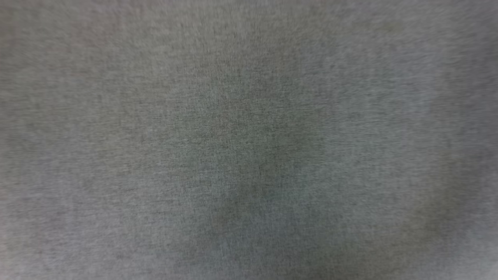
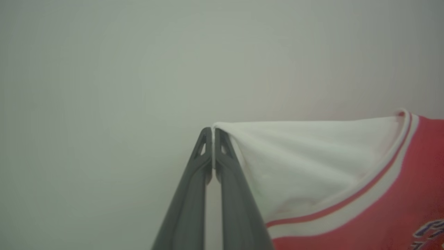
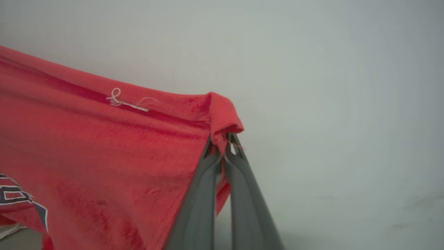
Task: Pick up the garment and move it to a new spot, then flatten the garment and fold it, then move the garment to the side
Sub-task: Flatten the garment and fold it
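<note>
Count one garment (image 2: 347, 208) and two grippers, each with two dark fingers.

**Left gripper.** In the left wrist view, check the left gripper (image 2: 212, 131). Its two fingers (image 2: 194, 194) are pressed together at the tips and pinch a corner of the white sleeve (image 2: 305, 156). From that pinch the sleeve cloth runs taut to the right of the view. It meets the red-white striped trim (image 2: 364, 194), and the red body lies beyond the trim. A fragment of the printed lettering (image 2: 428, 229) shows at the lower right edge; you cannot read it here.

**Right gripper.** In the right wrist view, check the right gripper (image 3: 225, 140). Its fingers are closed on a folded corner of the red cloth at the hem, and that corner bunches over the fingertips. The red body spreads from there to the left of the view. One small white mark (image 3: 121, 100), like a loop of thread, sits near the hem edge. Part of the black, white-outlined print (image 3: 14, 196) shows at the lower left.

**Position of the garment.** The garment is held at two corners, one in each gripper, and spans between them. A plain pale surface (image 2: 104, 86) lies behind it in both wrist views. You cannot tell from these views whether the cloth is touching that surface.

**Head view.** You see a grey, finely textured surface (image 1: 249, 140), blurred throughout. You cannot tell what it is.
</note>
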Controlling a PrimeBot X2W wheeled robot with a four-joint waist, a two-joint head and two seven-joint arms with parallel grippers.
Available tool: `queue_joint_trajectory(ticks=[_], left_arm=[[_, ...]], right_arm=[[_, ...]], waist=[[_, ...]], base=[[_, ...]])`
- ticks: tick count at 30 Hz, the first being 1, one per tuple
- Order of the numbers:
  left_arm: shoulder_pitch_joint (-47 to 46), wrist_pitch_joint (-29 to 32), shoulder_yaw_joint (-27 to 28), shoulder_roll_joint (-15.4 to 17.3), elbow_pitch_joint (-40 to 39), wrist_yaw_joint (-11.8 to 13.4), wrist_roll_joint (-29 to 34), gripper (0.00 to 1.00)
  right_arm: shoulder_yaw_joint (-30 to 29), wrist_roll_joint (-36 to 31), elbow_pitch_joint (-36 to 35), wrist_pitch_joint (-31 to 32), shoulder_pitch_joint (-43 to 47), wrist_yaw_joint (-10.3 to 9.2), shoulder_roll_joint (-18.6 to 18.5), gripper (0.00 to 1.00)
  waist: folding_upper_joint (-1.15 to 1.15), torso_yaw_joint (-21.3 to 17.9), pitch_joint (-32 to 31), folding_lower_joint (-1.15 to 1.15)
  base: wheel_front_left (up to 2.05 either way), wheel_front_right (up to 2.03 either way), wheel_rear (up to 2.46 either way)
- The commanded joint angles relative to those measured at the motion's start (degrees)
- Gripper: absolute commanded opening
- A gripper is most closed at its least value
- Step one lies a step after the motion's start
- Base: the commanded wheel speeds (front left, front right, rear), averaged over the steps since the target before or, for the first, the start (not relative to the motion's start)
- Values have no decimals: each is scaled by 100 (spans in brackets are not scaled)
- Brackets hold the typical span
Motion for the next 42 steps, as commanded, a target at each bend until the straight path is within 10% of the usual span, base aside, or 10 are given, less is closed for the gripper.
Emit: queue_joint_trajectory(ticks=[1, 12, 26, 33, 42], left_arm=[[-65, -86, 62, 51, 129, 1, -19, 0], [365, -608, 63, -202, 915, -325, -294, 0], [3963, -1083, 139, -631, 1219, -549, -1016, 0], [6646, -871, 172, -647, 341, -90, -1386, 0], [9675, -153, 479, -366, -2226, 1205, -1881, 0]], right_arm=[[6, 19, 193, -57, -71, -28, -80, 0], [531, 343, 1276, -548, -74, -28, -131, 0], [1569, 1415, 1626, -1103, 2951, -32, -562, 0], [1637, 1983, 942, -733, 5161, -57, -1000, 0], [678, 2001, -663, 104, 7874, -63, -1092, 0]], waist=[[0, 24, 280, -2], [0, 181, 109, -2], [0, 531, -2480, -2], [0, 545, -3583, -2], [0, 527, -4246, -2]], base=[[0, 0, 0], [0, 0, 0], [0, 0, 0], [0, 0, 0], [0, 0, 0]])
